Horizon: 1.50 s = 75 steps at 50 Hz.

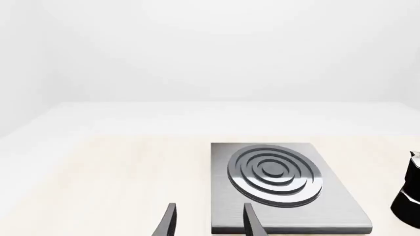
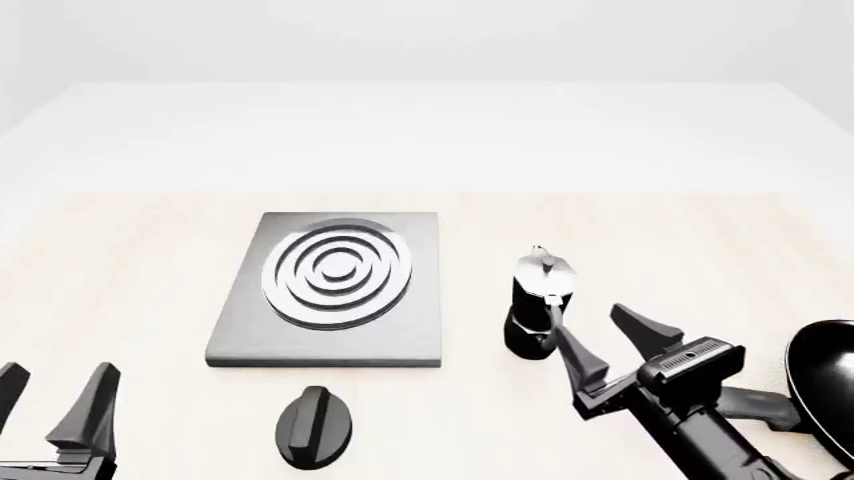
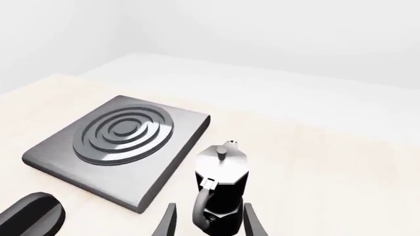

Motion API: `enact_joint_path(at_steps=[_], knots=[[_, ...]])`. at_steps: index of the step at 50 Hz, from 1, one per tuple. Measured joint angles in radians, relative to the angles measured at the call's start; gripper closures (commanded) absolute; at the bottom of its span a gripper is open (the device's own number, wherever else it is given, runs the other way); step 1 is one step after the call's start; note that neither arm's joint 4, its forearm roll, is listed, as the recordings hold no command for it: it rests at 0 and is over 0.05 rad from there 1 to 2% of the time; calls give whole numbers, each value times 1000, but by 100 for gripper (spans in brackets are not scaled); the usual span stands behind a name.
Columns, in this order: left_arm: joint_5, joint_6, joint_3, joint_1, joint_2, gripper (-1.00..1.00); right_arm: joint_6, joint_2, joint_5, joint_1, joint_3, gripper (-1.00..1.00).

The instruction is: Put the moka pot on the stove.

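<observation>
The moka pot (image 2: 541,300), black with a silver lid and knob, stands upright on the table right of the stove (image 2: 420,300), a grey slab with a ring burner. My right gripper (image 2: 591,325) is open just in front of and to the right of the pot, not gripping it. In the right wrist view the pot (image 3: 223,182) stands between the open fingertips (image 3: 253,221), handle toward the camera, with the stove (image 3: 177,142) beyond. My left gripper (image 2: 54,385) is open and empty at the near left. The left wrist view shows the stove (image 1: 328,196) and the pot (image 1: 408,196) at its edge.
A small black oval knob (image 2: 316,427) lies on the table in front of the stove; it also shows in the right wrist view (image 3: 29,216). A black frying pan (image 2: 827,385) sits at the near right edge, beside my right arm.
</observation>
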Motion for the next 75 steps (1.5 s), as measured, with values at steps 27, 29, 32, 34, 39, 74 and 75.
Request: enact_joint_path(at_steps=[27,29,32,34,39,74,75], knots=[[0,0,0,0,0,-100,22,138,-3,11,-67,-100],[0,0,0,0,0,-100,23,146,-3,12,-71,-100],[0,0,0,0,0,-100,24,157,-3,13,-76,-100],[0,0,0,0,0,-100,25,165,-3,14,-80,-100],[0,0,0,0,0,-100,27,183,-3,16,-89,-100],[0,0,0,0,0,-100,38,280,-3,32,-138,-100],[0,0,0,0,0,-100,38,283,-3,33,-139,-100]])
